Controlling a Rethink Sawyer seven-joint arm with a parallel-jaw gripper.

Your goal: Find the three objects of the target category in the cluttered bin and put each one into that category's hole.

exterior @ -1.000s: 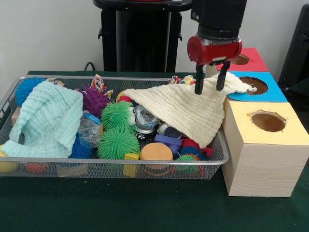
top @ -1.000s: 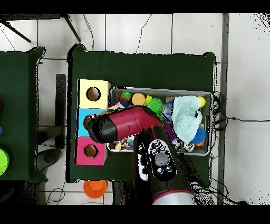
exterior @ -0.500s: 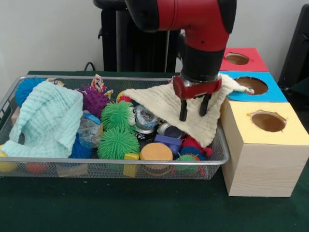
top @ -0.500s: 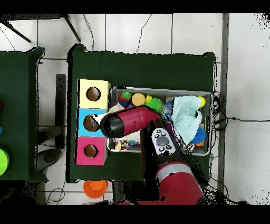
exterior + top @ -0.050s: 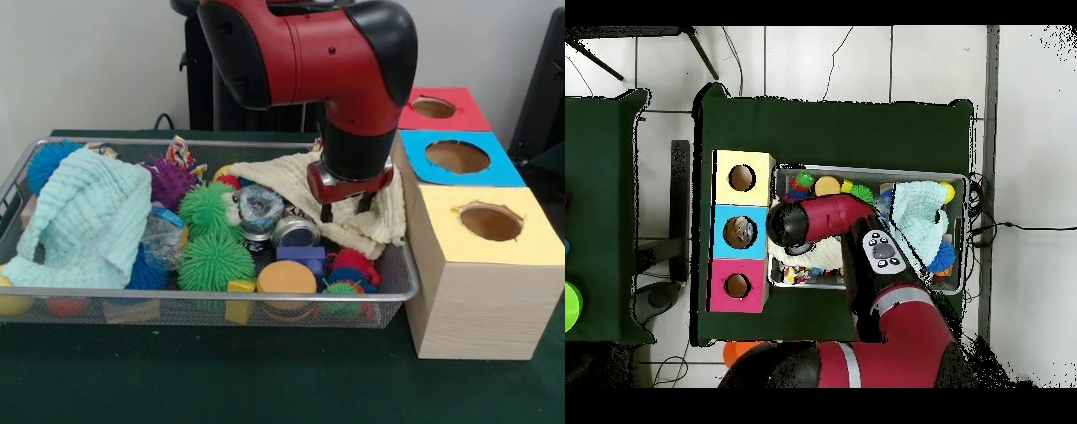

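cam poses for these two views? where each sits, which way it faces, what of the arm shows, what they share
Front view: sits across the table well above table height, angled down, facing the wire bin and the wall behind; the red arm comes down from above, gripper over the cream cloth.
Overhead view: sits above, looking straight down on the green table; arm enters from the bottom edge, covering part of the bin.
Shared: bin, cloth, the yellow, blue and red hole boxes.
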